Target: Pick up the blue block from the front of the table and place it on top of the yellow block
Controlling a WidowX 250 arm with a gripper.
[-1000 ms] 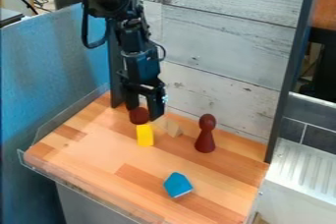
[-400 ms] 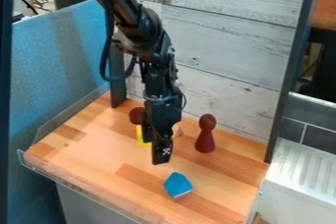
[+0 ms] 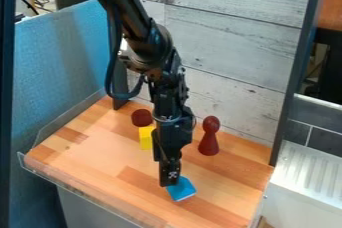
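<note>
The blue block (image 3: 185, 192) lies on the desk (image 3: 87, 167), partly hidden behind the gripper (image 3: 169, 180); whether that is open or closed, I cannot tell. From the block, a dark-red pawn (image 3: 209, 143) stands at one o'clock, a yellow block (image 3: 145, 138) at eleven, a round dark-red piece (image 3: 141, 117) just beyond the yellow.

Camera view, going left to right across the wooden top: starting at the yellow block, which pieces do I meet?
Yellow block → blue block → dark red pawn-shaped piece.
</note>
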